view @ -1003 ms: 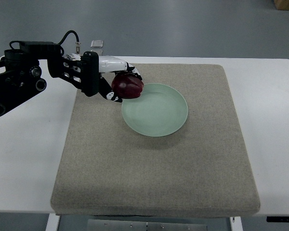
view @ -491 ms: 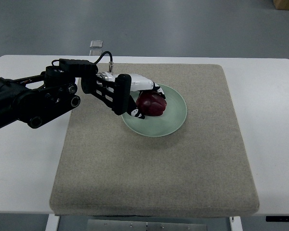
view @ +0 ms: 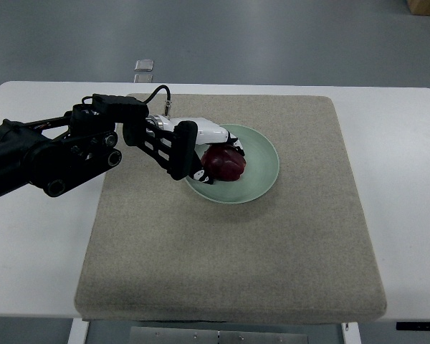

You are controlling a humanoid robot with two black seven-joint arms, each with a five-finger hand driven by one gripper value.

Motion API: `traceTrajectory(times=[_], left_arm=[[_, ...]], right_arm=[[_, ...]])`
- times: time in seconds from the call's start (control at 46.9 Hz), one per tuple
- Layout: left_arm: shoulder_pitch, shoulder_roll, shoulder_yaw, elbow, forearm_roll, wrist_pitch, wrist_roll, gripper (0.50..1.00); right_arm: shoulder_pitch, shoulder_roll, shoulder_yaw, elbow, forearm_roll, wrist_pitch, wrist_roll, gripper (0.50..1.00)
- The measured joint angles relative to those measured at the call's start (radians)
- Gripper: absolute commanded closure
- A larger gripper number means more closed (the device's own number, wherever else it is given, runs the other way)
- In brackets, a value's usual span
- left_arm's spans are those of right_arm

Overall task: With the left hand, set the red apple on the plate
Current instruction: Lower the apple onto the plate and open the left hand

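Dark red apple (view: 224,164) sits inside the plate (view: 261,170), on the left half of the dish, low enough that it looks to be resting on the plate floor, though contact is hard to confirm from straight above. Plate is pale green, round, shallow, and lies on the grey-beige mat (view: 229,244) in its upper middle area. Mat covers most of the white table (view: 408,165).

Left hand (view: 201,150) reaches in over the plate's left rim, arm (view: 50,154) coming from the left edge, black links and a cable looping above the wrist. Hand has a white back and black finger segments. Fingers (view: 233,145) are curled around the apple: white-tipped ones wrap over the top and far side, a black one with white marks sits under the near-left side. So the grip reads as closed on the apple, not spread. Apple is touching the fingers on at least two sides; its right side is bare and faces the plate centre.

Right half of the plate is bare green. A small square silver object (view: 144,64) lies on the grey floor (view: 272,36) beyond the table's far edge. Brown corner of a box (view: 424,6) shows at top right. Right arm doesn't show anywhere.
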Motion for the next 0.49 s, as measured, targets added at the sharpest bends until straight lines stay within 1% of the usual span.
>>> traceTrajectory(times=[0.043,0.064,0.341,0.427,0.491], left_arm=[[0.0,0.0,0.0,0.0,0.0,0.0,0.0,0.523],[0.0,0.0,0.0,-0.001,0.0,0.0,0.0,0.506],[-0.018,0.014,-0.01,-0.016,-0.043,-0.013,0.0,0.504],[-0.037,0.026,-0.013,-0.011,-0.103,-0.013,0.0,0.504],[-0.056,0.051,-0.015,-0.005,-0.193,-0.013,0.0,0.504]], right_arm=[[0.0,0.0,0.0,0.0,0.0,0.0,0.0,0.572],[0.0,0.0,0.0,0.0,0.0,0.0,0.0,0.572],[0.0,0.0,0.0,-0.001,0.0,0.0,0.0,0.572],[0.0,0.0,0.0,0.0,0.0,0.0,0.0,0.572],[0.0,0.0,0.0,0.0,0.0,0.0,0.0,0.572]])
